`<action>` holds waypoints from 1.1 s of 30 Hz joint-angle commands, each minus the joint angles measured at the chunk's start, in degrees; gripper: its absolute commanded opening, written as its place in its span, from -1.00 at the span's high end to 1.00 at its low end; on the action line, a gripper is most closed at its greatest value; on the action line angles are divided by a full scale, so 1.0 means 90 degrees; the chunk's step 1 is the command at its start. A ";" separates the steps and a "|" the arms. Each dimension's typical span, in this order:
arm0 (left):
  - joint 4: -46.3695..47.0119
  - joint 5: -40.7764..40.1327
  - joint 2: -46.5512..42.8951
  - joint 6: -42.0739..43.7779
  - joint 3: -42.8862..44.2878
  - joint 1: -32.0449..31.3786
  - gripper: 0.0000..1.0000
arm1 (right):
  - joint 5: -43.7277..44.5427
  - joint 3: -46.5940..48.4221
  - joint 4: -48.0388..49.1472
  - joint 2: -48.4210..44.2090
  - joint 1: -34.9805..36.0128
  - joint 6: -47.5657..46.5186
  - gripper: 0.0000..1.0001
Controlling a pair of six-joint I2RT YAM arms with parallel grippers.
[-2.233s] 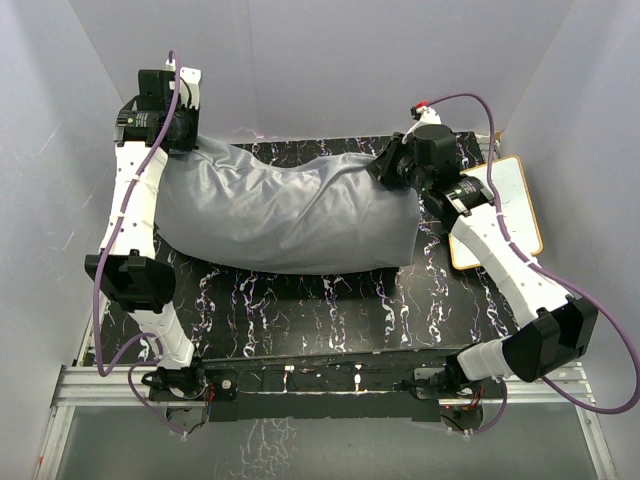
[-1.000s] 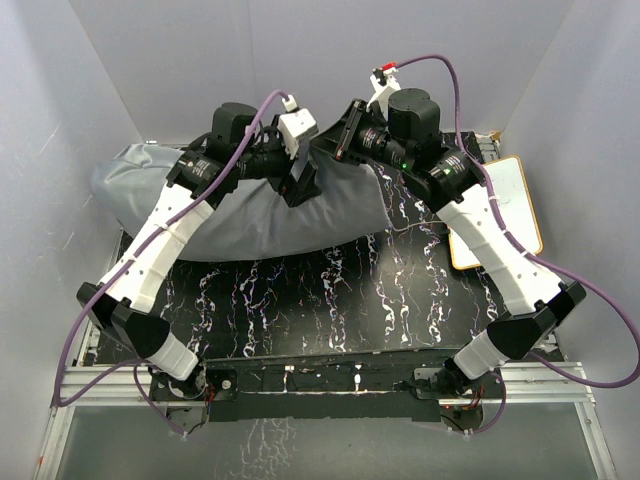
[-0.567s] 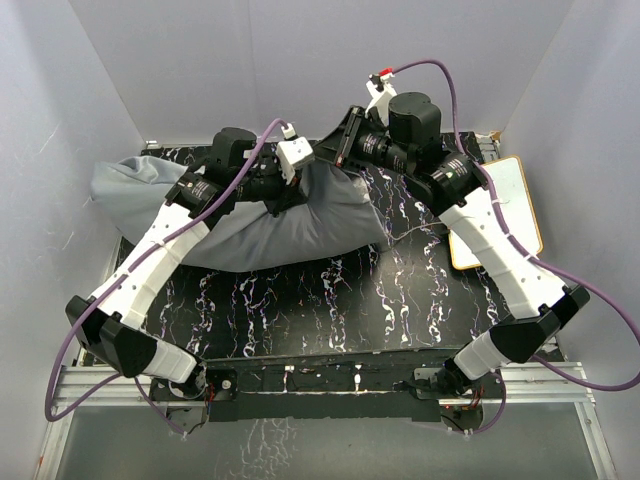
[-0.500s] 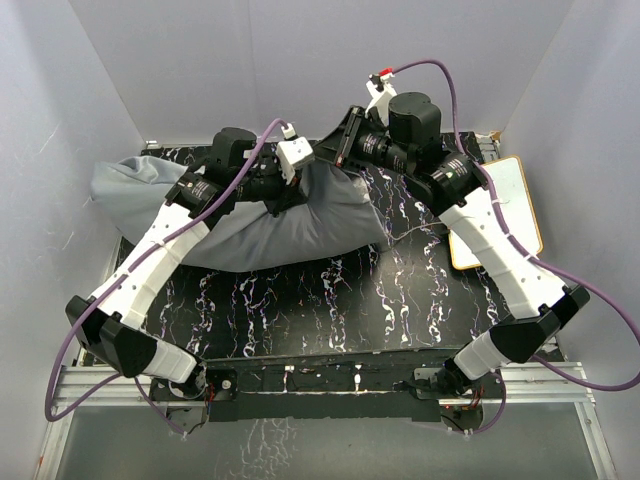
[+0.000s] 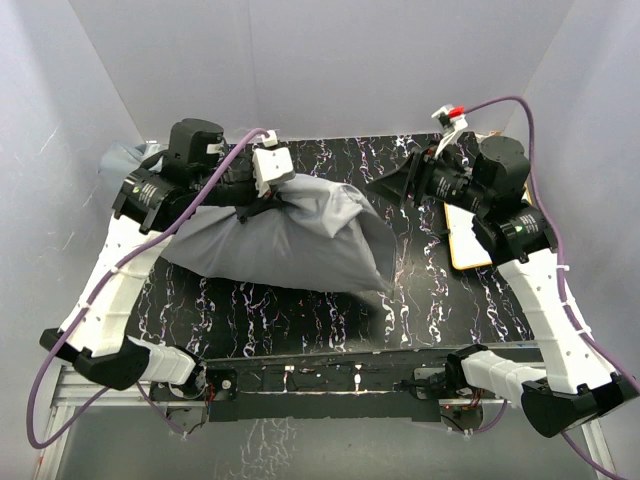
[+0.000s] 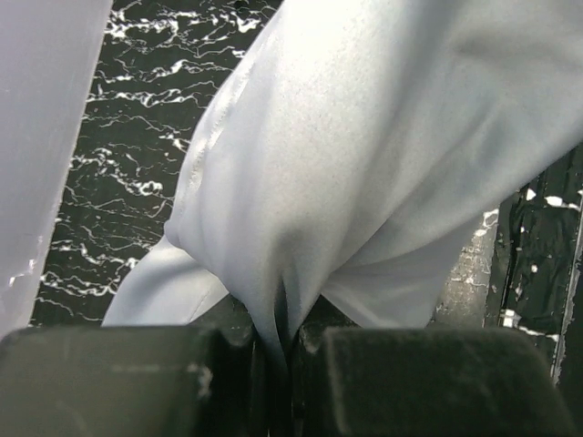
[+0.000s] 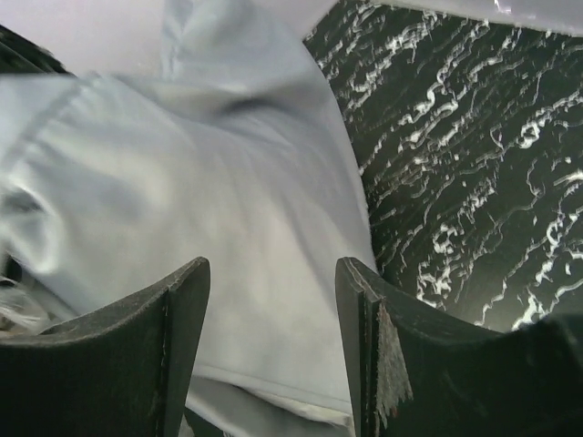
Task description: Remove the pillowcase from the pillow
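**Visitor:** What takes up most of the scene?

**Onlooker:** A black, white-veined table. Across it lies the grey pillowcase, plump and wrinkled. Its bulk spreads out ahead of the left fingers and reaches over to just in front of the right ones. The pillow is hidden under the cloth.

**Visitor:** And off to the side?

**Onlooker:** A small whiteboard lies behind the right fingers, mostly covered by that arm.

**Visitor:** What are the grippers doing?

**Onlooker:** The left gripper is pressed together, pinching a bunched fold of pillowcase. The cloth fans out from between its fingers, with a hemmed edge running off to one side. The right gripper stands spread with nothing between its fingers. The pillowcase's end lies close in front of them, but I cannot tell whether they touch it.
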 commanded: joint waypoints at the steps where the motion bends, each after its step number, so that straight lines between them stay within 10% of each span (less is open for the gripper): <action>1: 0.0579 -0.0318 -0.0360 0.0323 0.0144 -0.0020 1.00 | 0.0040 -0.0318 0.0415 -0.0654 -0.0028 -0.0616 -0.19; 20: 0.0714 -0.0448 0.0126 -0.0126 0.1510 -0.0021 1.00 | 0.0362 -0.1991 0.0594 -0.1919 -0.0028 -0.0769 0.39; 33: 0.0360 -0.0239 0.0126 -0.0194 0.1800 -0.0018 1.00 | -0.0488 -0.1909 0.1375 -0.1330 -0.0004 -0.0472 0.30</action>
